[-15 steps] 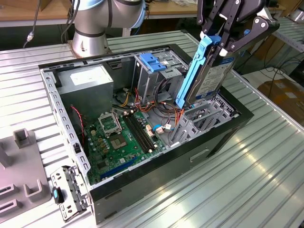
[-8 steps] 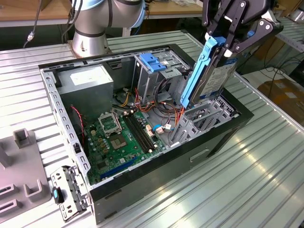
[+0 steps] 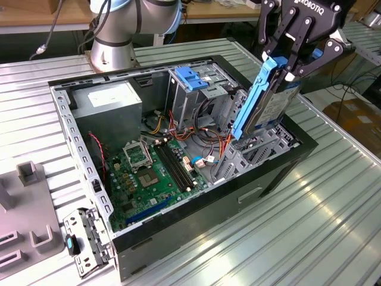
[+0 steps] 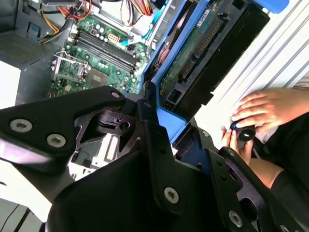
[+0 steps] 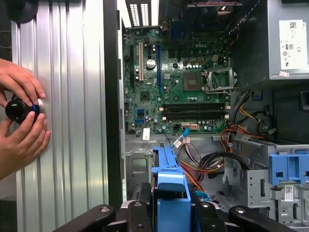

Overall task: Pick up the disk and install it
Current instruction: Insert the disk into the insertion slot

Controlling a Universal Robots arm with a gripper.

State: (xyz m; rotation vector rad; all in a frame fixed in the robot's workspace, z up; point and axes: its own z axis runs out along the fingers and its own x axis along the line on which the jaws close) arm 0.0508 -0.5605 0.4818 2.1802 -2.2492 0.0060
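I have my gripper (image 3: 284, 67) closed on the disk (image 3: 269, 106), fingers pinching its blue side rails. It hangs tilted over the drive bay at the exterior view's right end of the open case (image 3: 196, 221). A white printed sticker (image 5: 293, 41) sits on the grey box (image 3: 113, 110).

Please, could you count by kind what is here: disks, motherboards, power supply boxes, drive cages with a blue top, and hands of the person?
disk: 1
motherboard: 1
power supply box: 1
drive cage with blue top: 1
person's hands: 2
Total: 6
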